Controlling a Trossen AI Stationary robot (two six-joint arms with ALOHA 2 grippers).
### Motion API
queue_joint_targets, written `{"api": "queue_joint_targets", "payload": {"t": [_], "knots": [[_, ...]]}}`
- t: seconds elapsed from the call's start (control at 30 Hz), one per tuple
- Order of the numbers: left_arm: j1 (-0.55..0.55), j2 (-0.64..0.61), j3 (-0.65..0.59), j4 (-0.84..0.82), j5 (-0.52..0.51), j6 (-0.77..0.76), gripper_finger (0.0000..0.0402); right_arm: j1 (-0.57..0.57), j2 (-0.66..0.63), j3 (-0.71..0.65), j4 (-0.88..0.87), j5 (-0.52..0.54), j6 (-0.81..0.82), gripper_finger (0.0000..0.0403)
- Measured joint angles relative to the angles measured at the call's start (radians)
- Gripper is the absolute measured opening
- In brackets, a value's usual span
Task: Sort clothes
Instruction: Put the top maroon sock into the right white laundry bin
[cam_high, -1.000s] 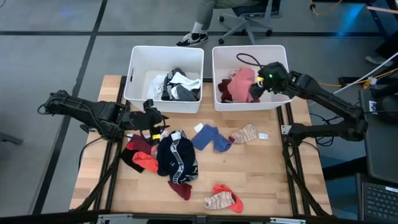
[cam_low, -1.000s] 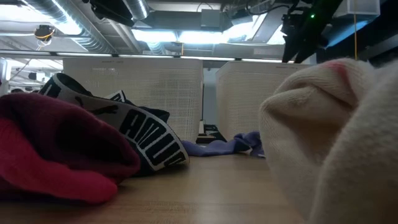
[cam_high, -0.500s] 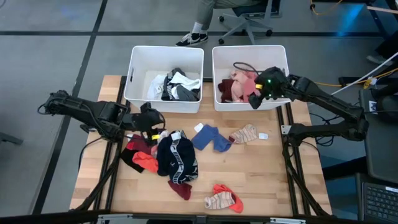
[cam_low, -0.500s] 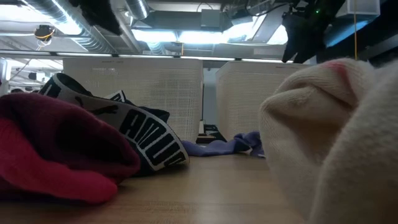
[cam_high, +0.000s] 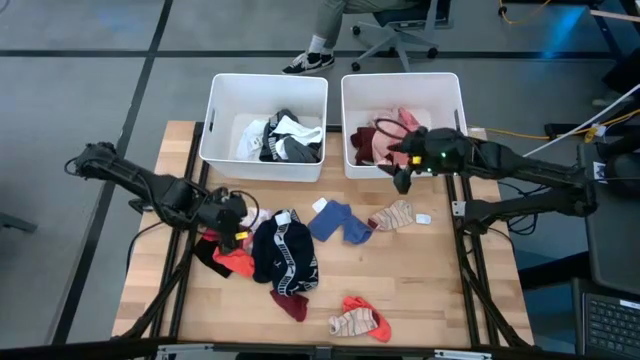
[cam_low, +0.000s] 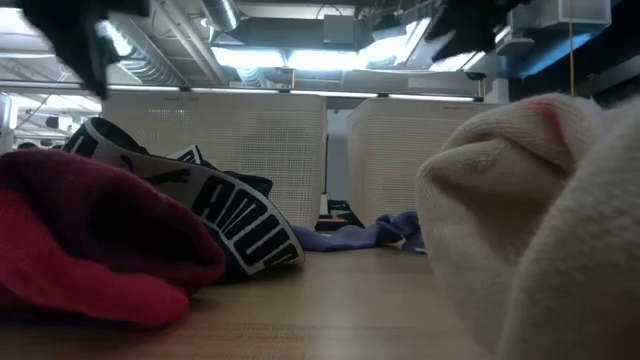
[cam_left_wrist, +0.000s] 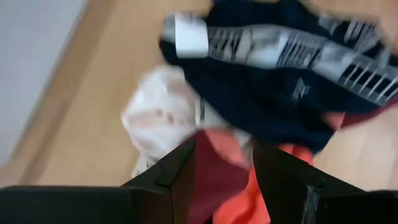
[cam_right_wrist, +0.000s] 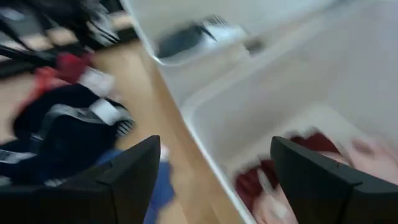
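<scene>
A pile of clothes lies left of the table's middle: a maroon garment (cam_high: 220, 236), an orange-red one (cam_high: 236, 260), a white-pink one (cam_high: 259, 214) and a navy garment with a white band (cam_high: 285, 255). My left gripper (cam_high: 238, 222) is open just over this pile. In the left wrist view its fingers stand on either side of the maroon and orange cloth (cam_left_wrist: 217, 180). My right gripper (cam_high: 400, 172) is wide open and empty, over the near rim of the right bin (cam_high: 350, 100). A blue sock (cam_high: 340, 222) and a beige sock (cam_high: 393, 215) lie on the table near it. My left gripper comes at the maroon and orange cloth (cam_left_wrist: 214, 168) from above, one finger on each side of it. The fingers do not yet touch the cloth, which lies on the table.
The left bin (cam_high: 215, 100) holds white and black clothes (cam_high: 285, 138). The right bin holds pink and maroon ones (cam_high: 380, 140). A red-and-beige sock (cam_high: 360, 320) lies near the front edge and fills the low view's right (cam_low: 530, 220). A person's legs and a chair show beyond the bins.
My left gripper has gone toward the table's near edge and down toward the pile of clothes. My right gripper has drawn out of the right bin, toward the near edge and a little to the left, and now hangs over the bin's near rim.
</scene>
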Motion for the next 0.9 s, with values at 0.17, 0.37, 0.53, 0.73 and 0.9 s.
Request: {"api": "queue_joint_targets", "payload": {"t": [0.17,0.37,0.53,0.73,0.9], "knots": [[-0.053,0.000,-0.103,0.011,0.019,-0.052,0.0150,0.093,0.009,-0.055,0.173,0.002,-0.063,0.0305],[-0.084,0.000,-0.202,0.117,0.055,-0.044,0.0150,0.156,0.014,-0.161,0.387,0.008,-0.123,0.0305],[-0.084,0.000,-0.244,0.197,0.090,0.034,0.0150,0.193,0.014,-0.268,0.581,0.007,-0.162,0.0305],[-0.084,0.000,-0.287,0.249,0.090,0.102,0.0150,0.204,0.014,-0.398,0.799,-0.011,-0.182,0.0305],[-0.078,0.000,-0.320,0.271,0.054,0.103,0.0150,0.202,0.014,-0.485,0.929,-0.011,-0.181,0.0305]]}}
